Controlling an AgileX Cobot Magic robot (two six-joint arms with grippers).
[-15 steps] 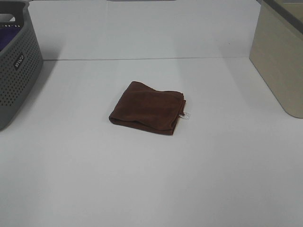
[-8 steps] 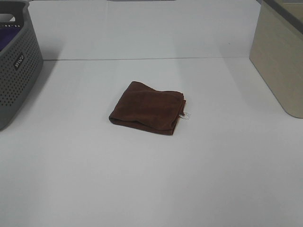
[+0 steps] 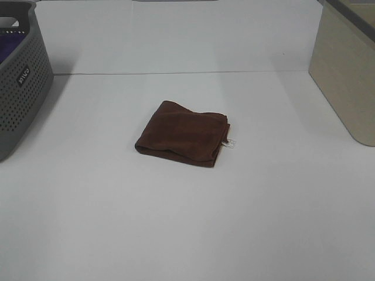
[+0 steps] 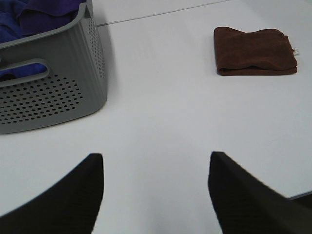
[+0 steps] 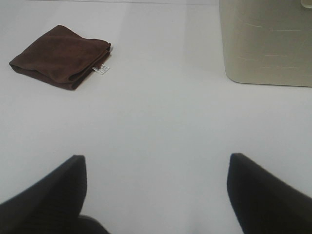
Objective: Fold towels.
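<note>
A brown towel [image 3: 183, 133] lies folded into a small square in the middle of the white table, a white tag at its right edge. It also shows in the left wrist view [image 4: 255, 50] and in the right wrist view [image 5: 61, 56]. My left gripper [image 4: 156, 187] is open and empty, well back from the towel, near the grey basket. My right gripper [image 5: 156, 187] is open and empty, well back from the towel. Neither gripper shows in the exterior high view.
A grey perforated basket [image 3: 20, 82] with purple and blue towels stands at the far left; it shows in the left wrist view [image 4: 48, 92]. A beige bin [image 3: 345, 70] stands at the far right, also in the right wrist view [image 5: 265, 41].
</note>
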